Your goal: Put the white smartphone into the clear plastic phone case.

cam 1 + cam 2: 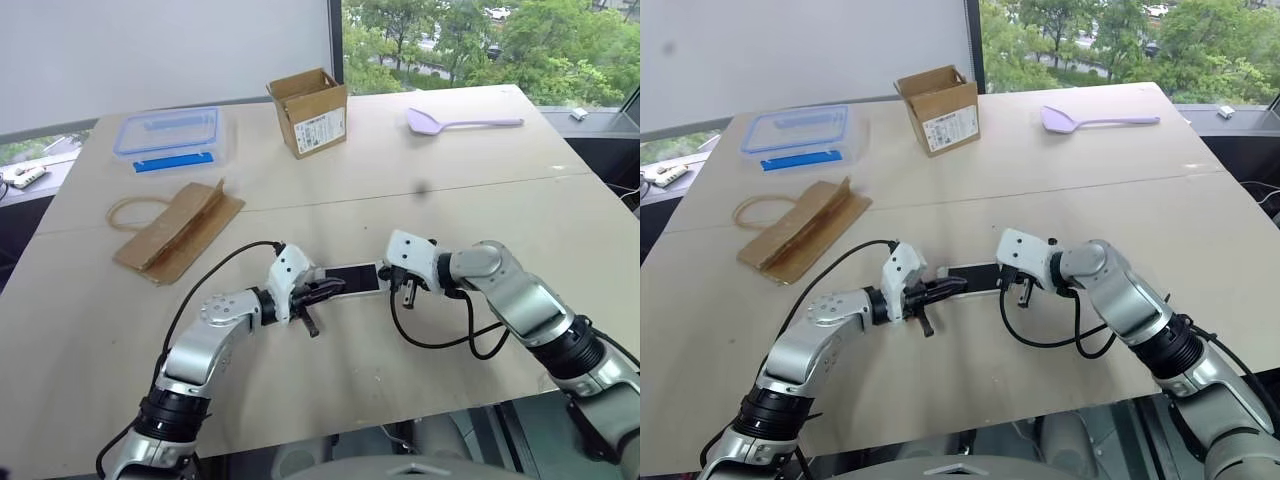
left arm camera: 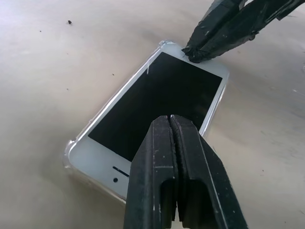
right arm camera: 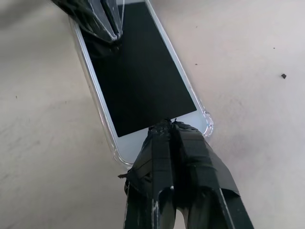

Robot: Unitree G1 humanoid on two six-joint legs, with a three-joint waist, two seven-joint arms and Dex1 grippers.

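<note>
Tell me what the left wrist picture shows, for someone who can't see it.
A white smartphone lies screen-up inside a clear plastic phone case on a tan table. Two shut black grippers press on it, the left gripper and the right gripper.

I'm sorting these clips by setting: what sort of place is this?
Probably an office or lab room on an upper floor: a plain wooden table by a big window overlooking treetops, with a cardboard box and lidded plastic container laid out.

bare table (image 1: 400,330) around phone (image 2: 157,100), grippers atop
</note>
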